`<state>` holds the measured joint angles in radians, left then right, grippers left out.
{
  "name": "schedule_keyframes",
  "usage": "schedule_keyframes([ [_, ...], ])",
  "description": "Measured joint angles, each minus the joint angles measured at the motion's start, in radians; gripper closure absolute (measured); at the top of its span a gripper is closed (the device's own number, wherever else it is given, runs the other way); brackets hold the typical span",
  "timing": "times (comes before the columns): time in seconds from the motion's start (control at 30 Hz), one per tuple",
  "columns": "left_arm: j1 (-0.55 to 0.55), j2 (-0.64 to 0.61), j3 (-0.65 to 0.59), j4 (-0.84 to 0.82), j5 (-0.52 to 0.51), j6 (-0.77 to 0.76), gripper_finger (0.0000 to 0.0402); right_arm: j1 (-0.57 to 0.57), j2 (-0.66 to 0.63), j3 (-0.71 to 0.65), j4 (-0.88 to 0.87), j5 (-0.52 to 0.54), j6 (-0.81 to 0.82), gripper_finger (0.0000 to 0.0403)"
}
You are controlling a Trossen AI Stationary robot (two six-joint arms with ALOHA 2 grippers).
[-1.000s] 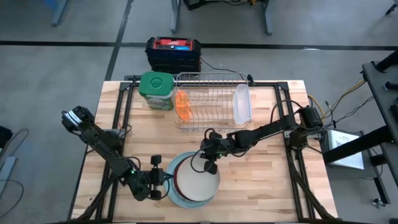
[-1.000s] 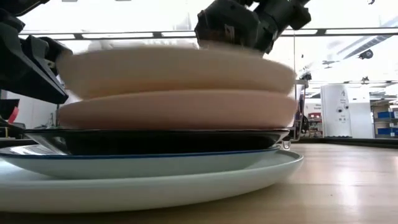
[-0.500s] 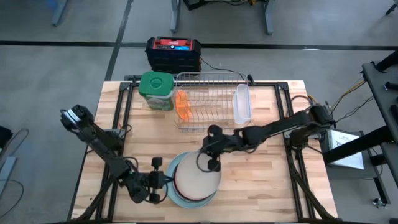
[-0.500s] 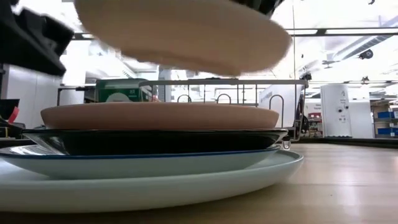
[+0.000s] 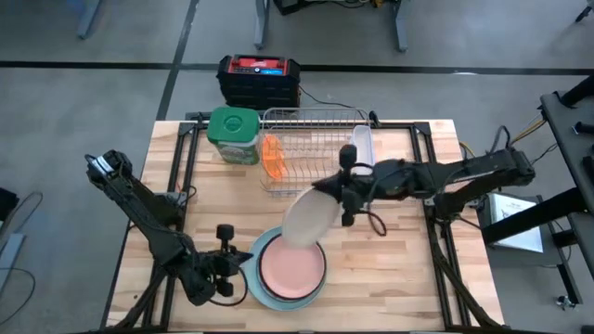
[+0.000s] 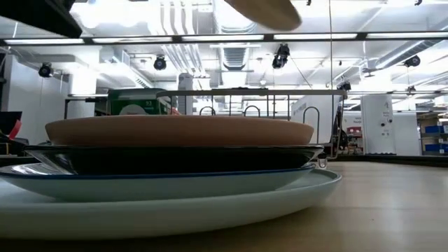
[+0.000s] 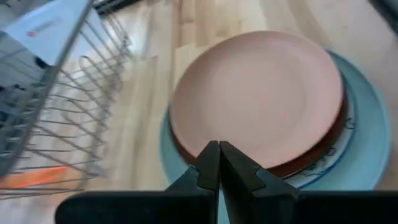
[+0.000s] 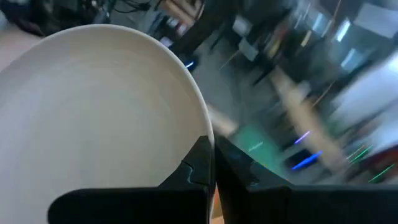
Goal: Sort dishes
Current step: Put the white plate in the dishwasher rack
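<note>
right claw [image 5: 345, 206] is clamping the cream plate [image 5: 309, 216] mid-lift, needing tilting into the dish rack [image 5: 311, 148]; left claw [image 7: 217, 163], pressed together, is waiting.

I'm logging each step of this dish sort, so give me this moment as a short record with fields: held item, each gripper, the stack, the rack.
held item: cream plate, lifted off the stack and tilted, gripped at its rim
right gripper: shut on the cream plate, between stack and rack
left gripper: shut, empty, beside the stack's left edge
stack: pink plate on top, a dark plate under it, light blue plate at the bottom
rack: wire dish rack holds an orange plate on edge and a clear tub
</note>
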<state>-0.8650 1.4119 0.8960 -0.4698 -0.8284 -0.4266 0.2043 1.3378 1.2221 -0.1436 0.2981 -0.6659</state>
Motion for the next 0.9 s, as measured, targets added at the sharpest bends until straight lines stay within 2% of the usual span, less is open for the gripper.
schedule_keyframes([
  [0.13,0.0,-0.02,0.033,-0.095,-0.079,0.0,0.0401,-0.041,-0.024,0.0,0.074,-0.007,-0.223,0.0403],
  [0.27,0.001,-0.036,0.042,-0.191,-0.116,-0.002,0.0401,-0.091,-0.033,0.0,0.108,-0.011,-0.439,0.0403],
  [0.33,0.004,-0.053,0.042,-0.202,-0.139,-0.001,0.0401,-0.12,-0.031,0.0,0.128,-0.046,-0.512,0.0403],
  [0.47,0.006,-0.099,0.042,-0.22,-0.157,-0.001,0.0401,-0.205,-0.026,0.0,0.145,-0.197,-0.617,0.0403],
  [0.63,0.005,-0.158,0.026,-0.224,-0.198,-0.002,0.0401,-0.322,-0.023,0.0,0.152,-0.371,-0.822,0.0403],
  [0.73,0.005,-0.18,0.026,-0.235,-0.245,-0.003,0.0401,-0.388,-0.018,0.0,0.185,-0.44,-0.852,0.0403],
  [0.9,0.005,-0.201,0.026,-0.307,-0.343,-0.002,0.0401,-0.5,-0.012,0.0,0.224,-0.635,-0.896,0.0403],
])
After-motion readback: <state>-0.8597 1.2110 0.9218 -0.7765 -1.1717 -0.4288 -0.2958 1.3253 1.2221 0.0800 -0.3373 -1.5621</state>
